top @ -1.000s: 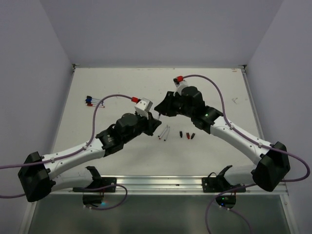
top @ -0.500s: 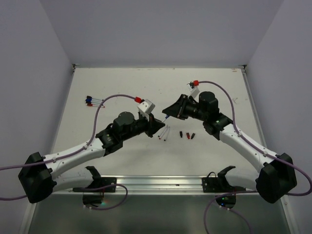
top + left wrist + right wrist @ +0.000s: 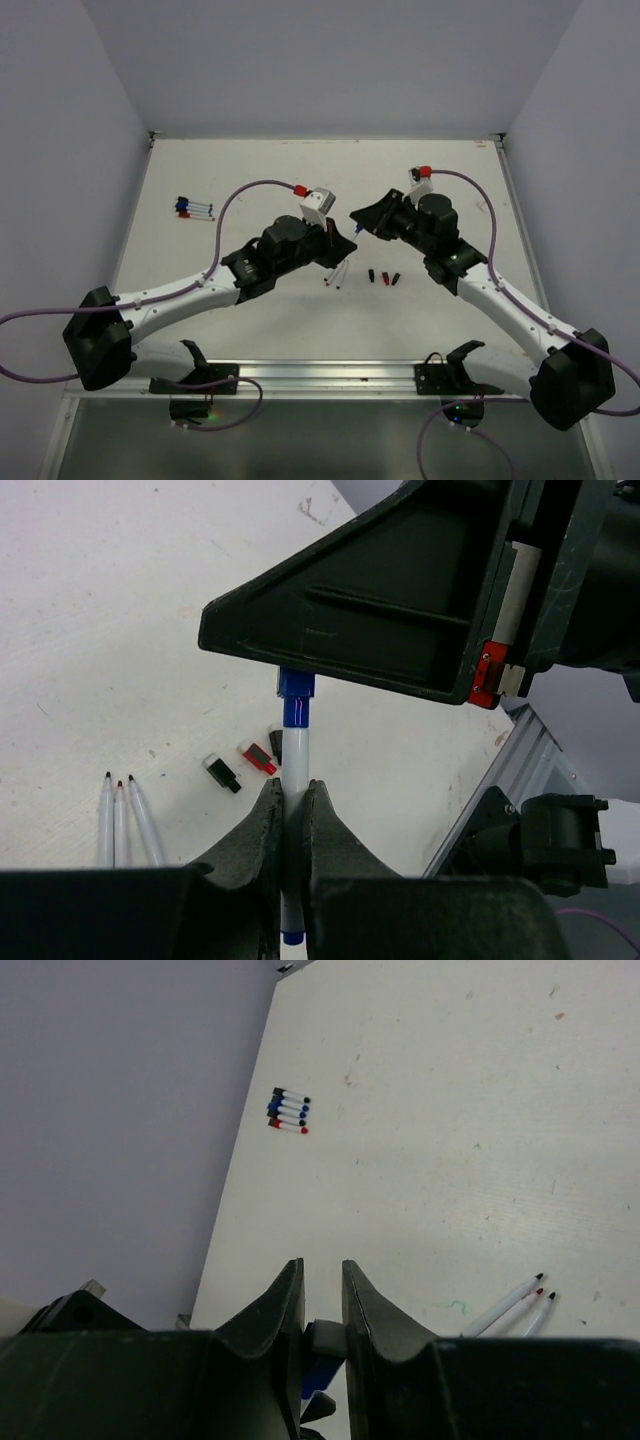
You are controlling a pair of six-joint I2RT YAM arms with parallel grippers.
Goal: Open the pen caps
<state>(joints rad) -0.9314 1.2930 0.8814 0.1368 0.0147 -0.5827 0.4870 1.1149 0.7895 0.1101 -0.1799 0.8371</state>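
Observation:
My left gripper (image 3: pixel 292 785) is shut on a white pen (image 3: pixel 297 755) and holds it above the table. The pen's blue cap (image 3: pixel 297 695) sits on its far end and goes into my right gripper (image 3: pixel 370 610). In the right wrist view my right gripper (image 3: pixel 320 1268) is shut on that cap (image 3: pixel 322 1345). From above, the left gripper (image 3: pixel 342 240) and right gripper (image 3: pixel 358 222) meet tip to tip. Three uncapped pens (image 3: pixel 336 273) lie below them, and three loose caps (image 3: pixel 383 276), black and red, lie to their right.
Several capped pens (image 3: pixel 195 209) lie in a row at the far left of the table; they also show in the right wrist view (image 3: pixel 288 1110). Purple cables with red connectors (image 3: pixel 297 189) arch over both arms. A metal rail (image 3: pixel 330 375) runs along the near edge.
Both grippers have shifted right and a little away from me, staying tip to tip. The left arm has stretched further out and its wrist has turned.

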